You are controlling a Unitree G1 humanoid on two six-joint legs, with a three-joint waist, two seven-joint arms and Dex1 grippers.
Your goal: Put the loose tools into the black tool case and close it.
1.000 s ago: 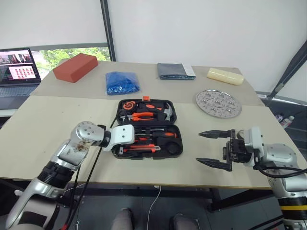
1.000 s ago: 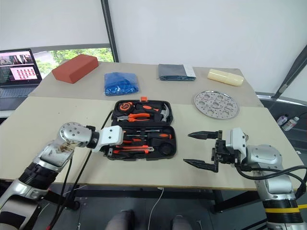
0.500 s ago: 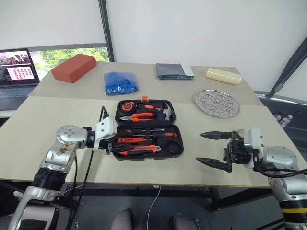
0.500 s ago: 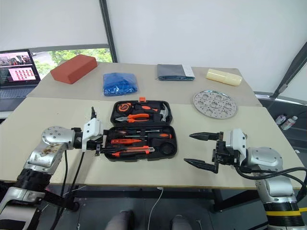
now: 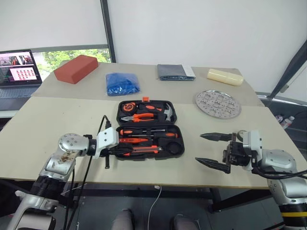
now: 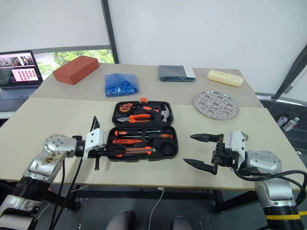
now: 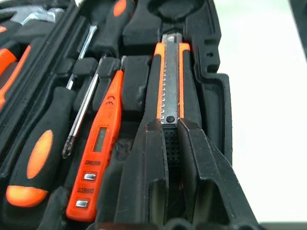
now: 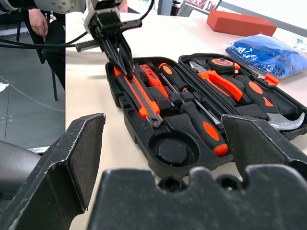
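Broadly, two pale beige tabletops (image 5: 57, 124) butt together under a white wall, with a laptop (image 5: 19, 72) on a low side surface at the far left. Centred on the near top, the black moulded-plastic tool case (image 5: 148, 129) lies open, well back from the front edge. At its left end the left gripper (image 7: 171, 143) has its fingers nearly together on the long orange-and-black utility knife (image 7: 170, 81) in its slot. Right of the case, over bare tabletop, the right gripper (image 5: 213, 151) hovers wide open, holding nothing.
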